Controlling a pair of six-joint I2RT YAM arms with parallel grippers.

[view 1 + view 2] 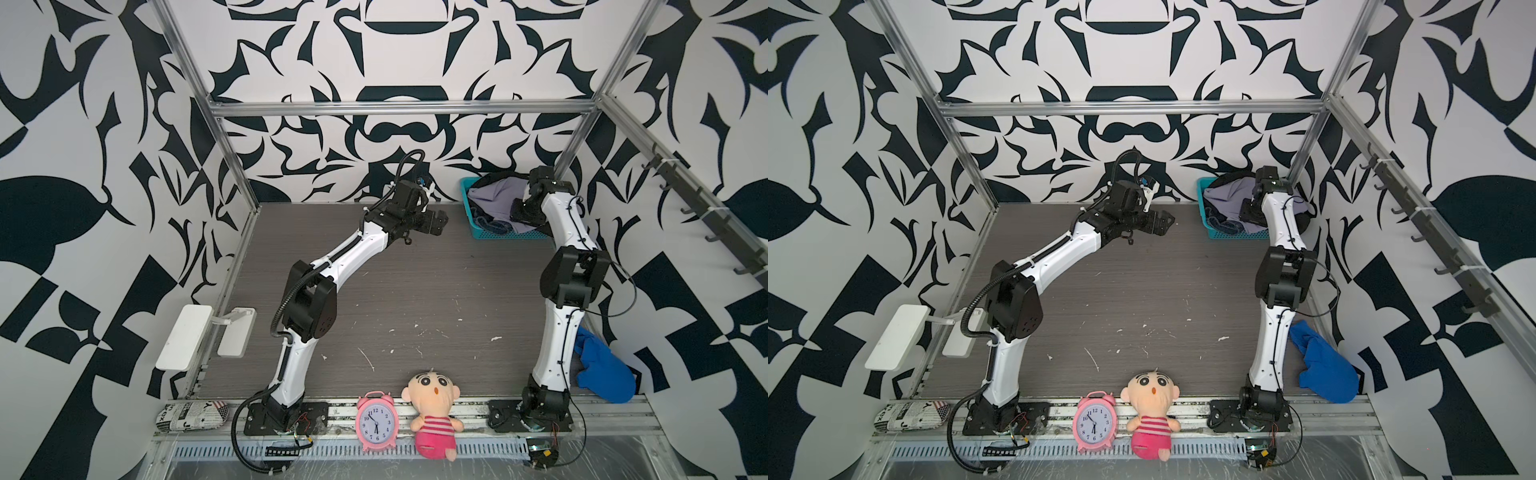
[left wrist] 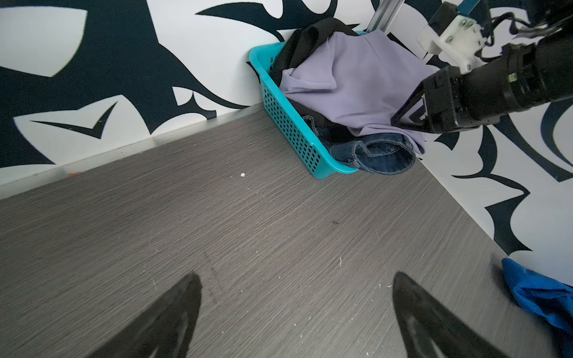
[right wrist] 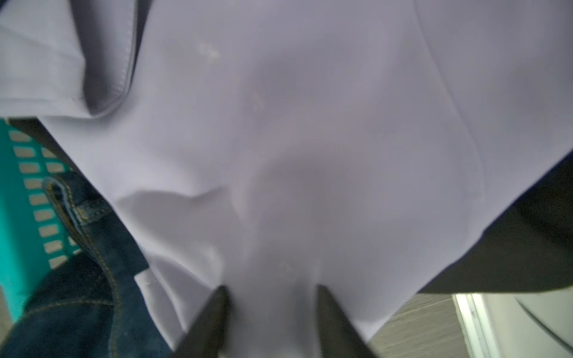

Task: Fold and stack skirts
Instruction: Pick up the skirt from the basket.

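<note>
**While the right gripper bites into the basket pile: three skirts, none folded**

Where the right gripper (image 3: 271, 291) meets cloth, its two fingers (image 3: 217, 313) are drawn in on a puckered ridge of the lavender skirt (image 3: 310, 124), and creases fan out from the pinch. How firm the hold is cannot be judged.

- Lavender skirt: top of the heap, directly under that gripper, crumpled. No long axis shows, and neither waistband nor hem can be picked out with confidence.
- Denim skirt (image 2: 381, 155): beneath the lavender one, with a stitched edge spilling over the near end of the basket (image 2: 288, 124).
- Black skirt (image 2: 310, 34): at the back of the pile against the wall, mostly buried.
- Basket: far right corner of the table (image 2: 248, 232), touching the back wall.
- Left gripper (image 2: 294, 276): fingers spread wide, holding nothing, above bare table, facing the basket but well apart from it.

The right arm is plainly the nearer one. The likely lift goes up and toward the open table at centre.

Hidden: in both top views the right arm covers its own fingertips. The right wrist view is soft with blur.
</note>
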